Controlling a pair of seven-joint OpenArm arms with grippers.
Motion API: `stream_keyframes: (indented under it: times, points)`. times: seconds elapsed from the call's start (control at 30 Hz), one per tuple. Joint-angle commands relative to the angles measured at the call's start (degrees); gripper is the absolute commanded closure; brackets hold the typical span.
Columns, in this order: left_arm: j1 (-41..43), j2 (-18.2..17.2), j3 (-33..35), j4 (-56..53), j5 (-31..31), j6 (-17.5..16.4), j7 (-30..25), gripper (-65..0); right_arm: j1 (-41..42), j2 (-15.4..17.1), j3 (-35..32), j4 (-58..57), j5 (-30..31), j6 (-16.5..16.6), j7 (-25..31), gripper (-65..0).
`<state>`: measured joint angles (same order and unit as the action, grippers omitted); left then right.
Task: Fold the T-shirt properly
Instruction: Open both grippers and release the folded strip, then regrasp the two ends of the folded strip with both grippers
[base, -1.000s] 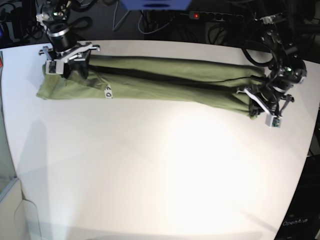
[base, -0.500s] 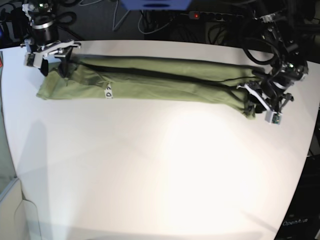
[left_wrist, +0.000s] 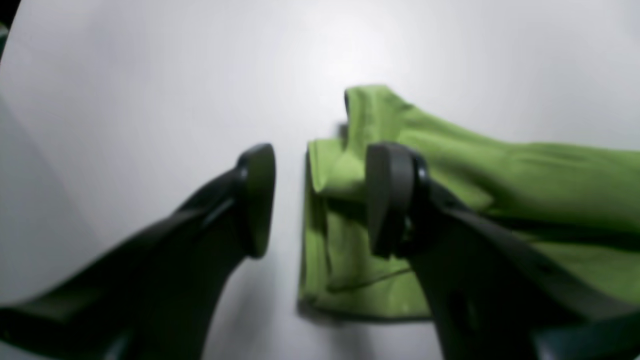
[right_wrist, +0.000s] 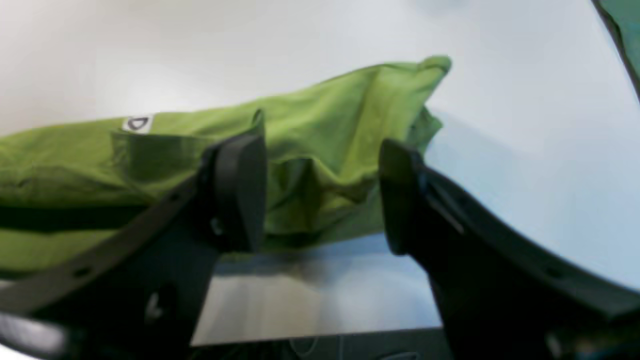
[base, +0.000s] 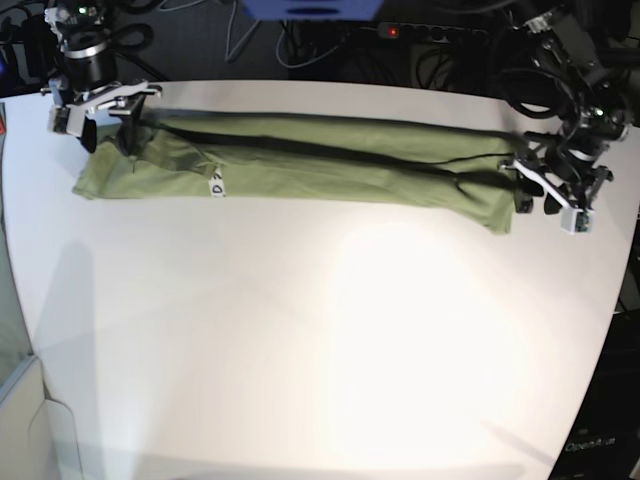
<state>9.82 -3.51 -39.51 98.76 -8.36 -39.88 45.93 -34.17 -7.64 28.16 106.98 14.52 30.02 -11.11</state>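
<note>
Left wrist view, left claw (left_wrist: 320, 200) parted, empty, over T-shirt (left_wrist: 450, 165) end

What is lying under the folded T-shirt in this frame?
Only the white table shows around the T-shirt, which lies flat in a long strip. Its layers hide whatever may be beneath; a small white tag sits on top.

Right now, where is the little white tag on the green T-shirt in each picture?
Base view: the white tag lies on the T-shirt, toward its left end, near the front edge.
Right wrist view: the tag sits upper left, on the cloth above the left finger.
Left wrist view: not in it; only the shirt's other end shows.
Shared landmark: the white table.
</note>
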Motion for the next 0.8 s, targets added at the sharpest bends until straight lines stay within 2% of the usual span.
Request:
stream_keyframes:
  times: [0.0, 0.27, 0.37, 0.53, 0.77]
  points:
    - [-1.0, -0.7, -0.1, 0.9, -0.7, -0.1, -1.5, -28.2, -0.2, 0.3, 0.1, 1.0, 0.8, 0.2, 1.4, -35.7]
    - [-5.1, -0.3, 0.3, 0.1, -0.5, -0.1, -1.4, -28.2, -0.2, 0.3, 0.1, 0.9, 0.6, 0.2, 1.1, -35.7]
    - [-7.8, -0.4, 0.3, -4.7, -0.2, -0.1, -1.4, -28.2, -0.2, 0.3, 0.1, 0.9, 0.6, 0.2, 1.1, -35.7]
    - [-10.8, -0.5, 0.2, -12.8, 3.9, -0.1, -2.1, -28.2, -0.2, 0.3, 0.1, 0.9, 0.6, 0.2, 1.1, -35.7]
    - [-12.3, -0.3, 0.3, -14.4, 4.3, -0.1, -2.1, -28.2, -0.2, 0.4, 0.1, 0.9, 0.6, 0.2, 1.1, -35.7]
